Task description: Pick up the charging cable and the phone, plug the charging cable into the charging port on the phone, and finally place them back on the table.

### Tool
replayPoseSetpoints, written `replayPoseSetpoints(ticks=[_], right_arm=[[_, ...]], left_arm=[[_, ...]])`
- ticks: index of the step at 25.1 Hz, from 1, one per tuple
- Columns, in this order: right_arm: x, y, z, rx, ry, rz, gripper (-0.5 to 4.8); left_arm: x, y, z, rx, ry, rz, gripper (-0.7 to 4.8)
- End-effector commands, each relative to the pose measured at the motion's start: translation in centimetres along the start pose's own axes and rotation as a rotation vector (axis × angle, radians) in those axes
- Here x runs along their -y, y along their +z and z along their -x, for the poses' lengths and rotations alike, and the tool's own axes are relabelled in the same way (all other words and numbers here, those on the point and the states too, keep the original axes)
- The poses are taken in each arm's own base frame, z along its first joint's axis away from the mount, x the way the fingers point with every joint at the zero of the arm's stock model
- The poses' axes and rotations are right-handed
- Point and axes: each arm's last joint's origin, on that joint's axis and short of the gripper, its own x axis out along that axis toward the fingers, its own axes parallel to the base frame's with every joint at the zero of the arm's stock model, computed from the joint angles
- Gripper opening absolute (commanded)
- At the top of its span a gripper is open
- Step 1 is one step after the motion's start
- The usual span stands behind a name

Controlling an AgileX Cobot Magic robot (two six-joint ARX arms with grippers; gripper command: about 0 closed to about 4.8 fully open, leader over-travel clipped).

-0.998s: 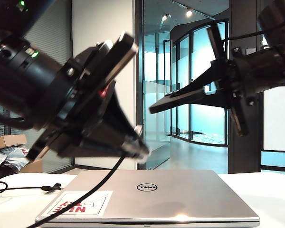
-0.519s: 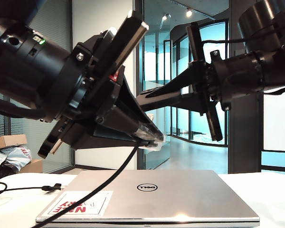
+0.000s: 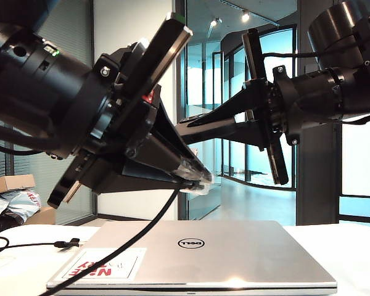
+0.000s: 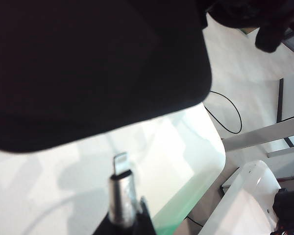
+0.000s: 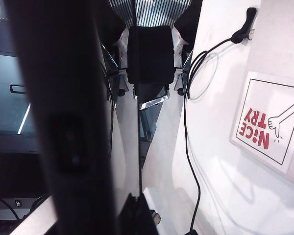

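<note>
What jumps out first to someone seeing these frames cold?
The two black arms meeting in mid-air above the silver Dell laptop: the left gripper, shut on the charging cable, aims its silver plug at the phone. The right gripper, reaching in from the right, is shut on the phone. The cable trails down across the laptop lid onto the white table.

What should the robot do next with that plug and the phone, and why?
Probably ease the left gripper and its charging cable plug toward the phone held by the right gripper. Both are raised above the laptop, and a gap shows between the plug tip and the phone's edge.
</note>
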Motion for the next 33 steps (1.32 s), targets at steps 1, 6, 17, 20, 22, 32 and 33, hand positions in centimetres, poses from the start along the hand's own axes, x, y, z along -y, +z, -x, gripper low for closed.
replayPoseSetpoints(ticks=[1, 6, 17, 20, 22, 32, 33], right_arm=[[-0.75, 0.24, -0.02, 0.000, 0.038, 0.056, -0.06], [-0.77, 0.22, -0.01, -0.009, 0.043, 0.064, -0.06], [-0.80, 0.15, -0.02, -0.031, 0.055, 0.083, -0.06], [-0.77, 0.23, -0.02, -0.004, 0.041, 0.082, -0.06], [-0.74, 0.28, -0.02, 0.015, 0.030, 0.082, -0.06], [-0.74, 0.29, -0.02, 0.015, 0.030, 0.066, -0.06], [-0.74, 0.29, -0.02, 0.015, 0.030, 0.062, -0.06]], left_arm=[[0.18, 0.20, 0.03, 0.013, -0.014, 0.001, -0.06], [0.18, 0.20, 0.03, 0.013, -0.014, 0.001, -0.06], [0.18, 0.22, 0.03, 0.014, -0.015, 0.017, -0.06], [0.28, 0.33, 0.03, 0.024, -0.026, 0.091, -0.06], [0.49, 0.56, 0.05, 0.048, -0.049, 0.092, -0.06], [0.53, 0.62, 0.03, 0.054, -0.054, 0.091, -0.06], [0.53, 0.62, 0.03, 0.054, -0.054, 0.091, -0.06]])
